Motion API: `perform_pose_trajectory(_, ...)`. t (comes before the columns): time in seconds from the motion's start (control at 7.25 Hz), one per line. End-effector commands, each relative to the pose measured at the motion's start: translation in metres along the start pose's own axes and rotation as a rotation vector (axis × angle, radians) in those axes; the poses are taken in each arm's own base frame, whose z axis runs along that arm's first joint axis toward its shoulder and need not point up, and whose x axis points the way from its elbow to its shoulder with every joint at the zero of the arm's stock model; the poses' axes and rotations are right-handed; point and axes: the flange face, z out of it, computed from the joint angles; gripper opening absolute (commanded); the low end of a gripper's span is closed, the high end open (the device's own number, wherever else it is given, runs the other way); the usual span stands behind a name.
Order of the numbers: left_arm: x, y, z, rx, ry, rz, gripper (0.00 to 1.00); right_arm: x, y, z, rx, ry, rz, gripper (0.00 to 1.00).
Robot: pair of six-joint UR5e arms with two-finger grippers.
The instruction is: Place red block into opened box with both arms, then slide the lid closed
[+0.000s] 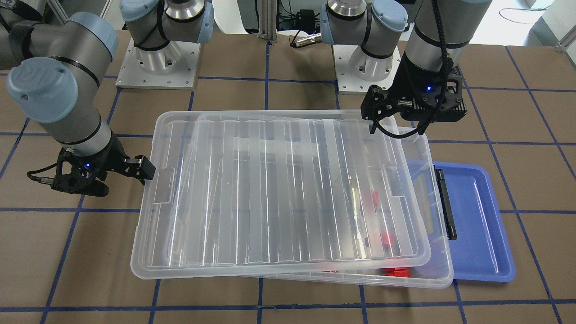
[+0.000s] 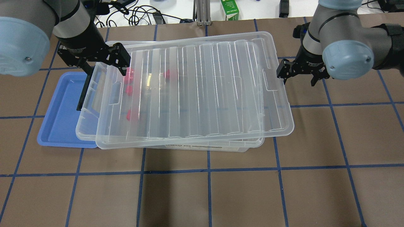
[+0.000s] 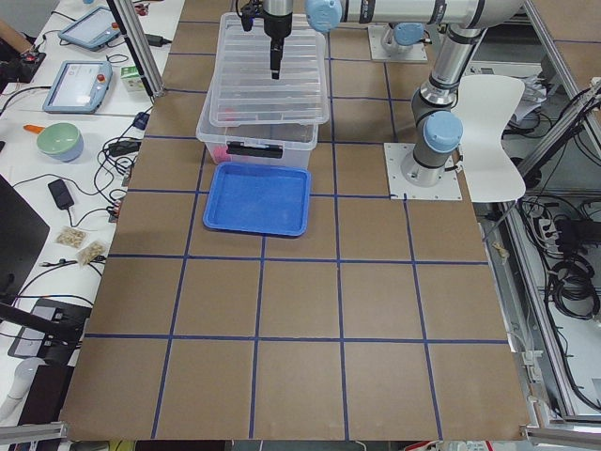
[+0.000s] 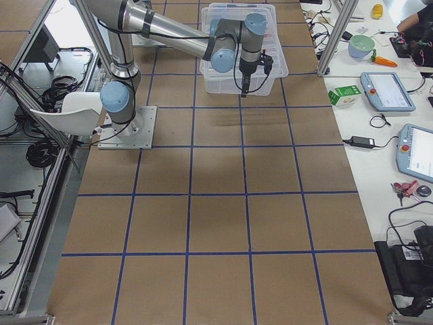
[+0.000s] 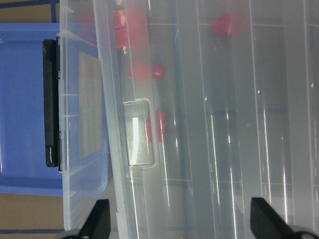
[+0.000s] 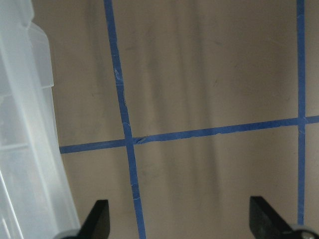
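ridged translucent lid lies askew over the box.

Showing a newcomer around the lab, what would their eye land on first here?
The big clear lid lies skewed on the box, leaving a strip by the blue tray uncovered. Red blocks show through it at that end. The left gripper hangs open over the lid there; the right gripper, open, is beside the far end.
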Motion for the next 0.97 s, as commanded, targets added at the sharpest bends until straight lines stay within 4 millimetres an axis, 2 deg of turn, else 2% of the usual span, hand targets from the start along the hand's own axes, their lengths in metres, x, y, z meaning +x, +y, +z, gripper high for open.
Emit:
perform_pose_trajectory(0.0,0.0001,0.0015,-0.0021,0.003,0.0,0.0,1.0,-0.0015,-0.0013,-0.0024,0.005,-0.013,0.01,1.0)
perform_pose_trajectory(0.83,0.001,0.0009,0.0002,-0.002,0.0,-0.001,1.0,-0.0038,-0.0016,-0.0032,0.005,-0.036,0.041,1.0)
